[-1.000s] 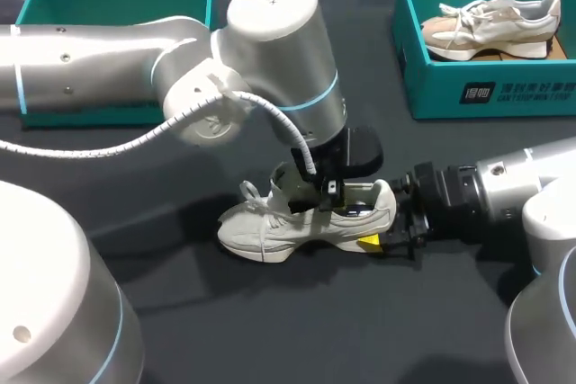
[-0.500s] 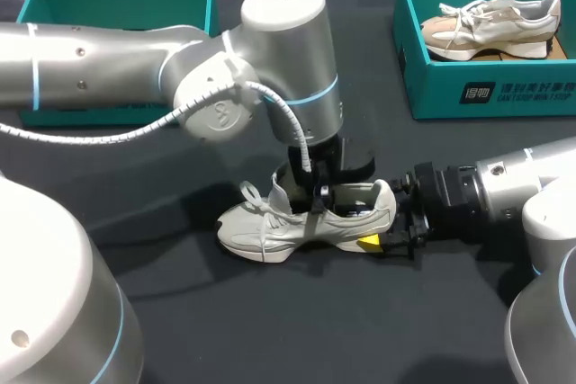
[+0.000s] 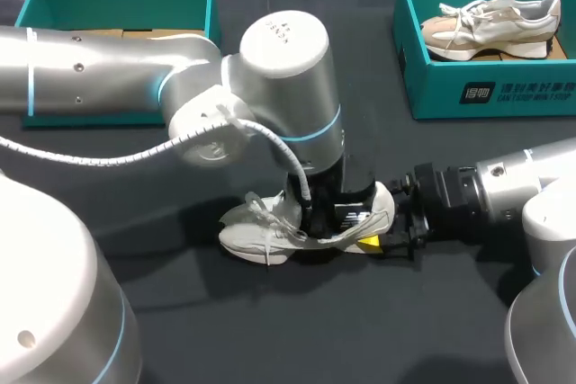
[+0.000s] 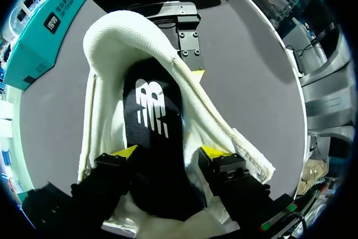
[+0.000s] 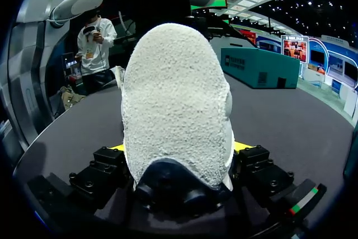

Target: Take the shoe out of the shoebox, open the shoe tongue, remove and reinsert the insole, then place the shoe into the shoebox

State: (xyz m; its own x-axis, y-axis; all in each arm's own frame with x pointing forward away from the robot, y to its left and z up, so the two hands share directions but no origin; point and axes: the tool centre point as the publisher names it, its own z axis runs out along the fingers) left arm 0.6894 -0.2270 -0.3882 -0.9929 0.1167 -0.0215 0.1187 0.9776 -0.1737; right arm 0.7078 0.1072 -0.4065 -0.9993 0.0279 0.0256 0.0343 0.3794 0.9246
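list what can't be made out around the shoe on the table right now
Head view: the left arm covers the opening of the shoe, hiding the left pincer and part of the insole.
Left wrist view: the front ends of insole and shoe run under the pincer, out of sight.
Right wrist view: the heel fills the view, hiding the rest of the shoe; the right pincer shows only slivers of yellow.

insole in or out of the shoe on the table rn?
In. The left wrist view shows the black insole lying inside the white shoe, with the left gripper closed on it from both sides.
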